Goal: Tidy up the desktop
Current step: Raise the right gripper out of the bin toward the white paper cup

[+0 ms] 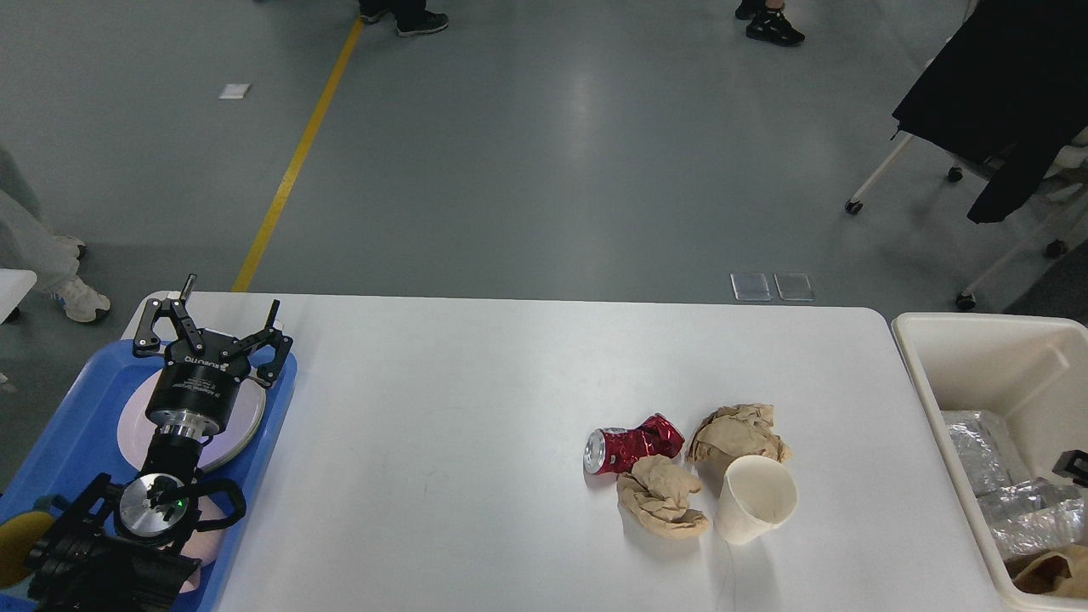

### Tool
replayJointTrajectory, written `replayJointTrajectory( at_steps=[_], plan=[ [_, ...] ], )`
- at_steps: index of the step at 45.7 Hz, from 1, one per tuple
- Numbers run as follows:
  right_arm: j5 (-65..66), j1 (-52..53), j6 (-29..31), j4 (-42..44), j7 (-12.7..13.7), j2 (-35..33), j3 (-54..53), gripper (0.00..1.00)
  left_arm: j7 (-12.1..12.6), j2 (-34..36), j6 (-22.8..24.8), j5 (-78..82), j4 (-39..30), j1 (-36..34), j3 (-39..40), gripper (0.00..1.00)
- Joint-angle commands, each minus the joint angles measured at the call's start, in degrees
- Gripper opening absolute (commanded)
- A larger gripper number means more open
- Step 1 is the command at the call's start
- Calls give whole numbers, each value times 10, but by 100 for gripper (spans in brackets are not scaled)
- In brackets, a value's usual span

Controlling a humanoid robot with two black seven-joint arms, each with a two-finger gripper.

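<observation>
The desktop [442,442] fills our lower view. On its right half lie a can [631,449], two wads [661,501] and a cup [756,498], bunched and touching. Our left gripper [214,330] hangs wide open, empty, over the tray [85,399]; our right we cannot judge. Grabbing one piece could knock its neighbours away, the cup rolling.

You see small white lettering on the left gripper [212,327] body, right way up, hard to read; nothing else carries text
</observation>
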State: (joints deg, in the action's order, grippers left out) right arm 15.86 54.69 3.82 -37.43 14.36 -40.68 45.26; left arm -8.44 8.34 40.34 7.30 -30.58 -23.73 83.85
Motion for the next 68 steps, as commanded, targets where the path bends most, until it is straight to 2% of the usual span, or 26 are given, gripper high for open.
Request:
replayJointTrajectory(
  at_steps=[1,5,6,9,15,19,26,33,38,40,44,46,51,58,68],
  plan=[
    [73,134,26,-155,2,-52,52,100,-1,0,0,0,0,0,0,97],
    [74,254,82,-210,2,-49,155,100,0,0,0,0,0,0,-1,97],
    [73,326,136,-228,2,-30,211,100,0,0,0,0,0,0,0,97],
    [73,397,215,-240,2,12,258,100,0,0,0,0,0,0,-1,97],
    [73,516,362,-280,2,74,282,100,0,0,0,0,0,0,0,97],
    [70,585,400,-350,1,119,280,100,0,0,0,0,0,1,-1,97],
    [33,721,409,-475,1,171,276,100,0,0,0,-1,0,0,0,97],
    [-37,825,418,-533,1,212,273,100,-1,0,0,0,0,0,0,97],
    [-74,870,401,-568,-7,242,277,100,-1,0,0,0,0,1,0,97],
    [-77,881,393,-581,-23,248,277,100,-1,0,0,-1,0,0,0,97],
    [-74,884,374,-585,-100,262,288,100,-1,0,0,0,0,0,0,97],
    [-71,883,373,-585,-122,273,301,100,-1,0,0,0,0,1,0,97],
    [-69,880,378,-585,-108,275,309,100,-1,0,0,0,0,0,0,97],
    [-65,868,379,-585,-107,272,302,100,-1,0,0,0,0,0,0,97],
    [-63,796,370,-569,-107,274,282,100,0,0,0,0,0,0,0,97]
  ],
)
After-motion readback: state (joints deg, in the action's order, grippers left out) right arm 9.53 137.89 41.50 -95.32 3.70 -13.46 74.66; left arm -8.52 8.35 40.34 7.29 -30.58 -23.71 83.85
